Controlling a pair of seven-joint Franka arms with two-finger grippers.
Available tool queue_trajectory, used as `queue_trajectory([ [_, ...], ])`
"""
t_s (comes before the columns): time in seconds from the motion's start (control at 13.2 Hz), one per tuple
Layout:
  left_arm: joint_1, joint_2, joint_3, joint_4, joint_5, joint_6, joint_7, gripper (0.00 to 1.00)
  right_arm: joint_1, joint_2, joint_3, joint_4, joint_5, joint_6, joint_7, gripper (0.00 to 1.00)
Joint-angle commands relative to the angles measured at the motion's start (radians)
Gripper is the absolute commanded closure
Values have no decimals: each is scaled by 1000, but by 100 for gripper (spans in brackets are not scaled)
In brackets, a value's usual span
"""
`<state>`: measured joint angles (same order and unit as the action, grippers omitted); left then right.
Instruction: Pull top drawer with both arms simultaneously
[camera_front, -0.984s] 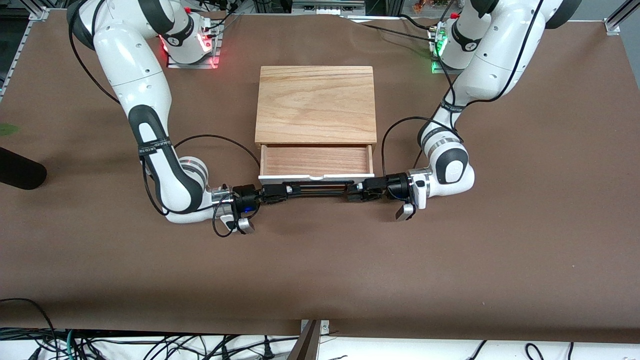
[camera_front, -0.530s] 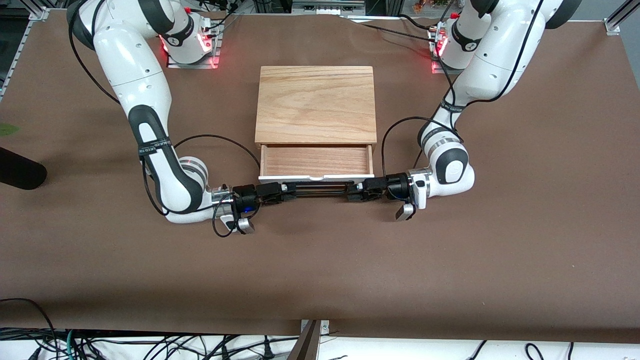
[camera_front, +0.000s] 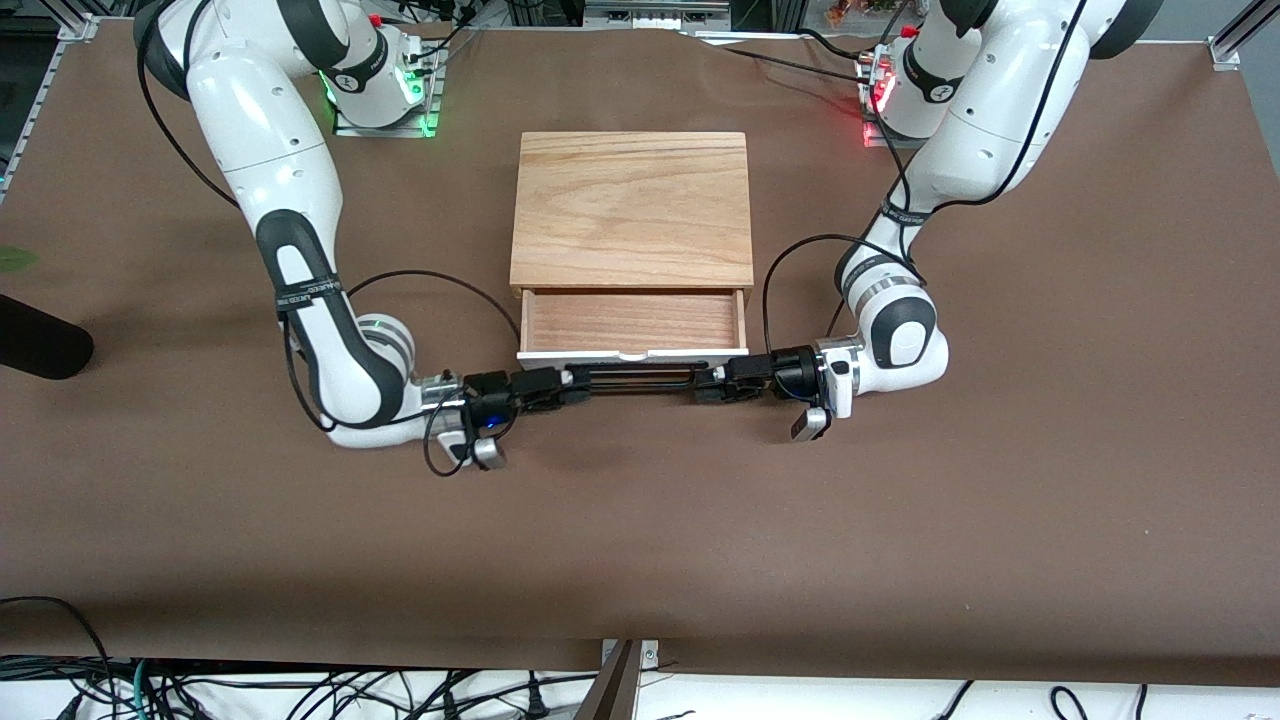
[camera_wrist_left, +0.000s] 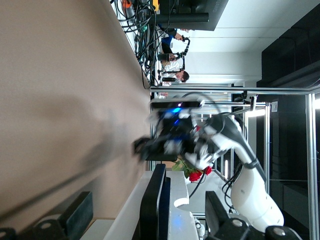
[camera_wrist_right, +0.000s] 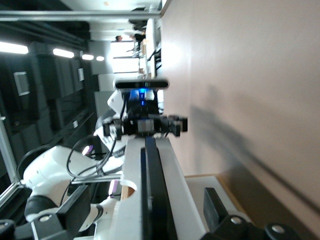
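The top drawer (camera_front: 632, 322), a light-wood tray with a white front panel, stands partly pulled out of its box and is empty. Its thin black bar handle (camera_front: 635, 374) runs along the front. My right gripper (camera_front: 572, 379) is at the handle's end toward the right arm, my left gripper (camera_front: 706, 382) at the other end. In the left wrist view the left gripper (camera_wrist_left: 147, 200) is open, with the bar (camera_wrist_left: 152, 210) between its fingers (camera_wrist_left: 80, 215). In the right wrist view the right gripper (camera_wrist_right: 148, 195) is open round the bar (camera_wrist_right: 152, 205).
The box's wood-grain top slab (camera_front: 632, 205) lies farther from the front camera than the open drawer. Brown table cover (camera_front: 640, 540) spreads all round. A dark object (camera_front: 40, 340) lies at the table edge toward the right arm's end.
The right gripper has slid a little along the handle away from the drawer's middle. The drawer and the left arm have not visibly moved. The base lights changed colour.
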<state>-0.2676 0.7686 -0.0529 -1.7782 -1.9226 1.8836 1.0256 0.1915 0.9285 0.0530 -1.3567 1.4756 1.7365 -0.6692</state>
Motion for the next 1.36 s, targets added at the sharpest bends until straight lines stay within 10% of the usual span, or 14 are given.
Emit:
queue_trajectory([
  [0.0, 27, -58, 50, -165, 65, 8, 126, 13, -155, -47, 30, 31, -78, -69, 69, 0],
  [0.53, 25, -107, 50, -196, 65, 3, 122, 39, -156, -60, 16, 68, -211, -71, 80, 0],
  [0.76, 27, -138, 51, -179, 65, 5, 106, 70, -155, -71, 5, 111, -368, -68, 82, 0],
  [1.29, -15, -123, 48, -138, -13, 14, 56, 39, -135, -111, -18, 211, -720, -71, 228, 0],
])
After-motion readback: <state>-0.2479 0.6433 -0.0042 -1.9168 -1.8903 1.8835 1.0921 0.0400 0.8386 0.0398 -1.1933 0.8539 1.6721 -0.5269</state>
